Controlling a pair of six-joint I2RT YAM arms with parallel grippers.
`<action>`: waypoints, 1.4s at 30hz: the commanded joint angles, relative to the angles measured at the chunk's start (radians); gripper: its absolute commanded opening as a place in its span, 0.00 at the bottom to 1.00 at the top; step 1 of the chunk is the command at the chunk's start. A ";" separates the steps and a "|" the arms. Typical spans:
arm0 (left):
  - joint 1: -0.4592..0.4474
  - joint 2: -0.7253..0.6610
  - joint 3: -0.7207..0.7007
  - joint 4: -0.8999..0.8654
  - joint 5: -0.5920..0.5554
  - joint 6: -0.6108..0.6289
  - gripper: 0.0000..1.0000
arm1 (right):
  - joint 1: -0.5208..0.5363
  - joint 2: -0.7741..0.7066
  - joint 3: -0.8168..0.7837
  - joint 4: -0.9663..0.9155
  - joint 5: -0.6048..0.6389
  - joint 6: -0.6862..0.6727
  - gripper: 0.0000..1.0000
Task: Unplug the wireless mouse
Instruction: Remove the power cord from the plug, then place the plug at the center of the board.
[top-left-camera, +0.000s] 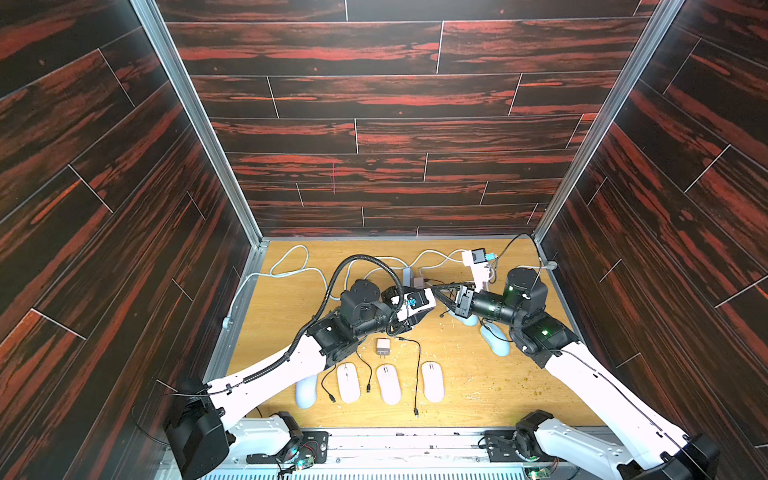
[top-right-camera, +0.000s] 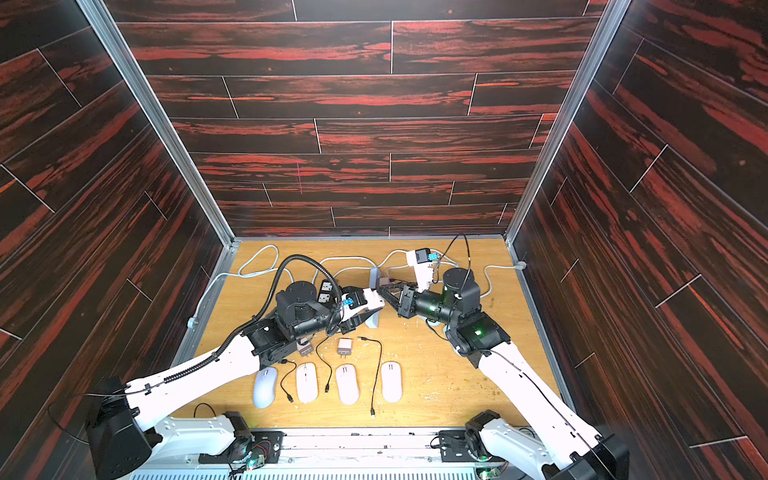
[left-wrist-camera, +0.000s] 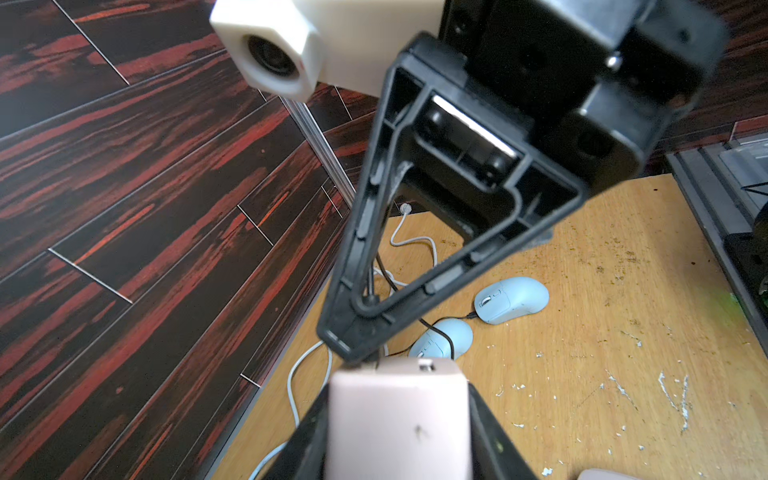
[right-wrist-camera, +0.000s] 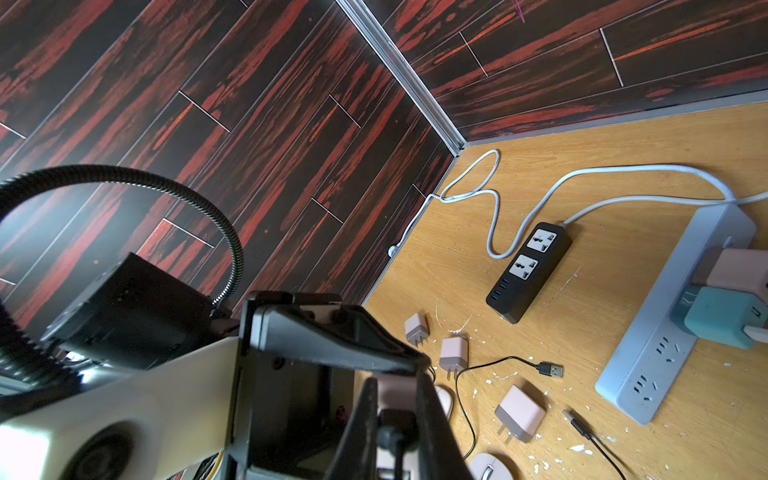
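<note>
Above the middle of the table (top-left-camera: 457, 374), a pink charger (left-wrist-camera: 399, 399) is held clamped in the left claw (left-wrist-camera: 397, 449), its black plug (right-wrist-camera: 390, 436) pinched by the right claw (right-wrist-camera: 395, 399) and seemingly not yet drawn out; the pull is left.

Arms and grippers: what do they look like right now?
Left arm and right arm: white links, black joints. A black corrugated hose loops off the left; green lights glow on the right. Left gripper and right gripper: black, ribbed triangular fingers.
</note>
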 joint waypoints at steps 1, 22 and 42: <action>0.000 -0.023 -0.007 0.020 0.001 0.013 0.00 | 0.000 -0.002 -0.002 0.012 0.004 -0.005 0.00; -0.002 -0.049 -0.070 0.047 -0.111 -0.151 0.00 | -0.006 -0.082 0.081 -0.227 0.309 -0.103 0.00; -0.185 0.304 0.163 -0.333 -0.694 -1.232 0.00 | 0.024 -0.198 0.000 -0.486 0.714 -0.072 0.00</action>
